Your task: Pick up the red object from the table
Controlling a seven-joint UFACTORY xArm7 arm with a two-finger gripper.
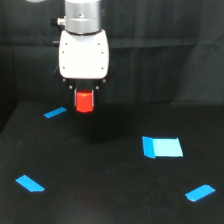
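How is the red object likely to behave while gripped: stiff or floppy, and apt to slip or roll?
The red object looks like a stubby solid block, so probably stiff. It sits right under the gripper, seemingly above the table, suggesting it is light. Its rounded sides might let it roll if dropped.

One robot arm [83,40] is in view, carrying one gripper [84,95]; one red block [84,102] sits between its fingers, raised off the surface; there is one black table [100,190]; on it lie four blue patches in all; one small narrow strip [55,112] toward the exterior view's left, near the far edge; one large rectangular patch [162,147] toward the exterior view's right; one slanted piece [30,183] at the near left; one slanted piece [200,192] at the near right; one dark curtain [165,50] hangs behind.
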